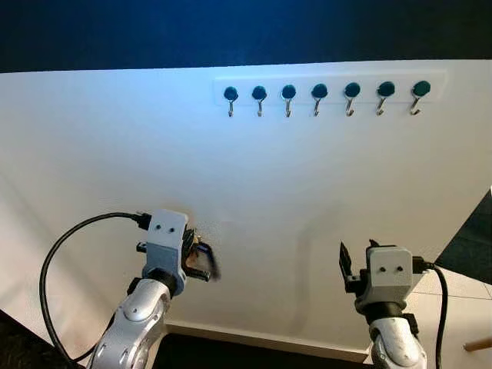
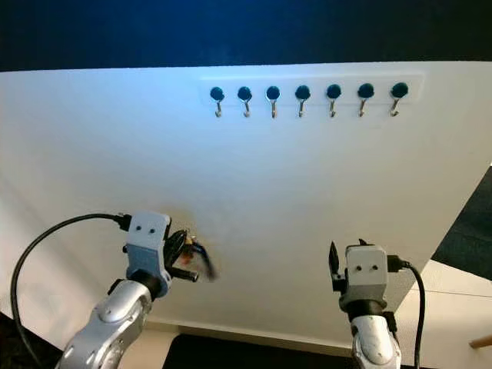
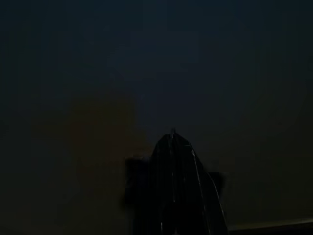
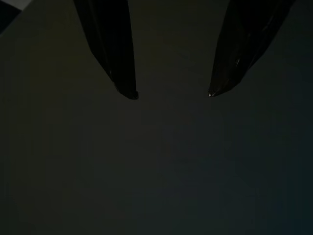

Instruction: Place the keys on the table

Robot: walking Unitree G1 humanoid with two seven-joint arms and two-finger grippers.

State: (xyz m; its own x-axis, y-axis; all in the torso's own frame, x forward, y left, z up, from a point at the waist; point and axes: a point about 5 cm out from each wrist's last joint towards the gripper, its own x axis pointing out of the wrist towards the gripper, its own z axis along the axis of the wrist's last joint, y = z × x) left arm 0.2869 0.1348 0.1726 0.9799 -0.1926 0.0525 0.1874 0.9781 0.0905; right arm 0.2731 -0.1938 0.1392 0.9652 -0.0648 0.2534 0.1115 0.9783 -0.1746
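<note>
My left gripper (image 1: pixel 198 260) is held up close to a white wall panel (image 1: pixel 292 184), low on the left. Its black fingers (image 3: pixel 172 161) are pressed together on a small dark bunch of keys (image 1: pixel 201 250), with a brownish piece showing at the top. The bunch is partly hidden by the fingers and its shadow on the wall. My right gripper (image 4: pixel 171 94) is raised low on the right, facing the same panel. It stands open with nothing between its fingertips, and it also appears as a black finger beside the grey wrist (image 1: pixel 345 266).
A white rail with several dark-knobbed metal hooks (image 1: pixel 319 95) runs along the upper right of the panel; all hang bare. The panel's base meets a dark floor (image 1: pixel 231 355). Pale floor tiles (image 1: pixel 461 296) and a wooden piece (image 1: pixel 478 344) lie at the far right.
</note>
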